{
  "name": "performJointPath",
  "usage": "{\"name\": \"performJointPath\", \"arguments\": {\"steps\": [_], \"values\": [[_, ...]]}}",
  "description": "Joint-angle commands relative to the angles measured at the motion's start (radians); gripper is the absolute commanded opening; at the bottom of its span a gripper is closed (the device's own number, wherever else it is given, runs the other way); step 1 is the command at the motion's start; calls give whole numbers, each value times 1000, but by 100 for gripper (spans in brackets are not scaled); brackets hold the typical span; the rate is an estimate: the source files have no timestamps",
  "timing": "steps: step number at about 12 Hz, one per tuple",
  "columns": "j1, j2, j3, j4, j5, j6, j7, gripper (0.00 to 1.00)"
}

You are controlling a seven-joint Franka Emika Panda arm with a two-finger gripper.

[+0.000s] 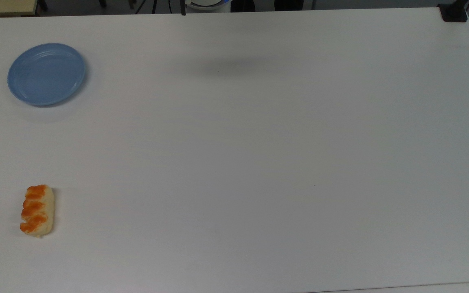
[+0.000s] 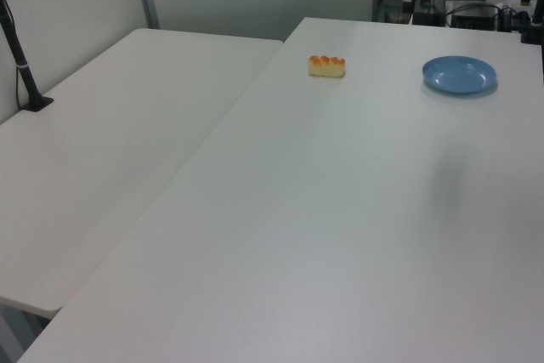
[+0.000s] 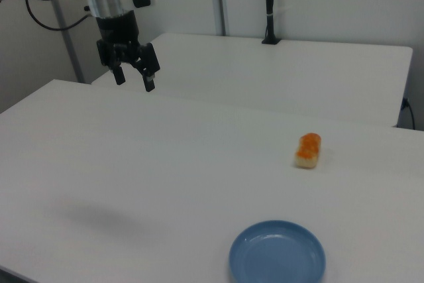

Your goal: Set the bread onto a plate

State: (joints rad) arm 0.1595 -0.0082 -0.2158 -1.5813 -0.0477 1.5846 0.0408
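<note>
Small cream loaf with orange braid, the bread (image 1: 37, 211), lower left of top view, well apart from round light-blue plate (image 1: 46, 74) at upper left. Gripper (image 3: 133, 79) high in upper left of right view, fingers (image 3: 150, 83) spread wide, empty. Risk: soft rounded loaf slips or squashes (judgement) if pinch lands off-centre; long carry may drop it short of rim on white desk (image 1: 259, 162).

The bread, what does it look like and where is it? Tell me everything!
The bread is a small oblong loaf, pale cream on its sides with orange-brown braided stripes across the top. It looks soft and whole. It lies flat on the white table, near the top view's lower left corner, with its long side running up and down in that picture. Only the table touches it. The blue plate sits apart from it, and the hand hangs in the air far away.
</note>
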Motion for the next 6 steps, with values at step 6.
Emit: {"name": "performJointPath", "arguments": {"steps": [6], "values": [[-75, 101, -13, 102, -1, 18, -81, 100]]}}
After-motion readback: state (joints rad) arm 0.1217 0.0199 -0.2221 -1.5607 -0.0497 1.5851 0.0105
